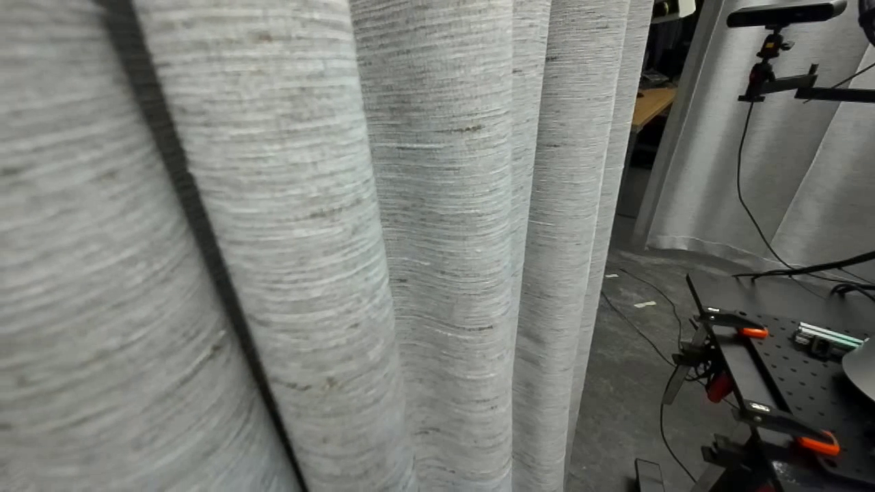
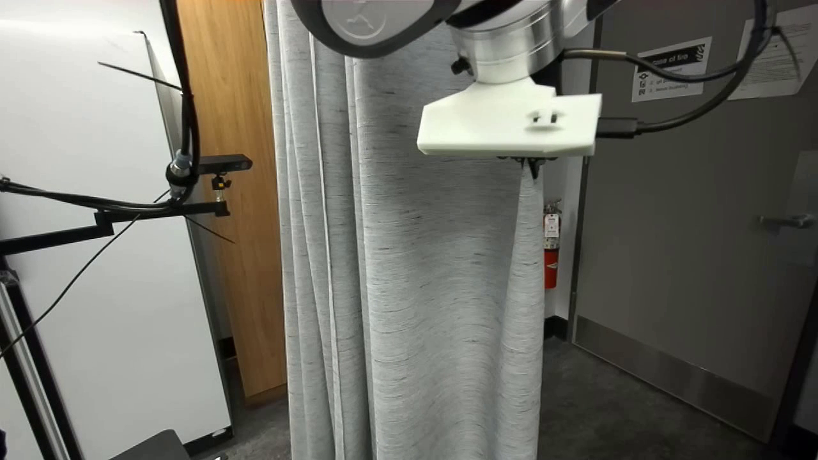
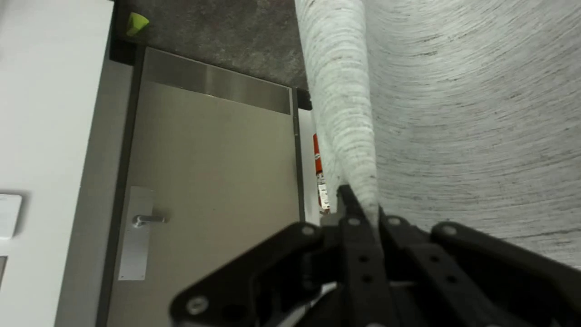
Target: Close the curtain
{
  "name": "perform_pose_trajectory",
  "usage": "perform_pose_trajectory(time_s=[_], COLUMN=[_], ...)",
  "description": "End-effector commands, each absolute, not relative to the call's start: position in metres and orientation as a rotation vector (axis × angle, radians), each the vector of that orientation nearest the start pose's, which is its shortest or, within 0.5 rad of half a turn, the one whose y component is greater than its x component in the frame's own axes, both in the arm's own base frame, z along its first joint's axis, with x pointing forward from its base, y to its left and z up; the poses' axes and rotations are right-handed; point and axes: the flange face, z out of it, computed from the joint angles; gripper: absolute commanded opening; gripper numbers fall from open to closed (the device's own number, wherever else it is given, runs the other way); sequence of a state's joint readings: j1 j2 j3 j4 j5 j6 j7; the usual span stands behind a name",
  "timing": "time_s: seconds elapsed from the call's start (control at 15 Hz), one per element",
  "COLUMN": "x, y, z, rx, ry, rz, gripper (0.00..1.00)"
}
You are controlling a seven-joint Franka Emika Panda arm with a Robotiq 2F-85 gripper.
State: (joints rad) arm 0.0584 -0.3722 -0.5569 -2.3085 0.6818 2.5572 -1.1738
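A light grey curtain hangs in vertical folds and shows in both exterior views and on the right of the wrist view. My gripper is shut on the curtain's edge, pinching the fabric to a narrow point between the black fingertips. Below the pinch the edge hangs down as a tapering fold. In the wrist view the gripper has the gathered fabric running between its fingers. The gripper is out of sight in an exterior view that the curtain largely fills. The curtain's top is out of view.
A grey door and a red fire extinguisher stand beyond the curtain's held edge. A white panel, a wooden panel and an arm-mounted camera are on the opposite side. A black perforated table carries orange-handled clamps.
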Motion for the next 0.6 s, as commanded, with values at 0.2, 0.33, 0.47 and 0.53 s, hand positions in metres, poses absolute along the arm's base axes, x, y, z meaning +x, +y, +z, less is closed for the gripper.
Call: perform_pose_trajectory(time_s=[0.2, 0.33, 0.47, 0.53], x=[0.446, 0.45, 0.454, 0.455], y=[-0.32, -0.334, -0.347, -0.354], z=[0.52, 0.52, 0.52, 0.52], rx=[-2.842, -2.866, -2.888, -2.899], ry=[-0.009, 0.043, 0.1, 0.131], rz=[-1.269, -1.271, -1.271, -1.269], gripper=[0.0, 0.0, 0.0, 0.0])
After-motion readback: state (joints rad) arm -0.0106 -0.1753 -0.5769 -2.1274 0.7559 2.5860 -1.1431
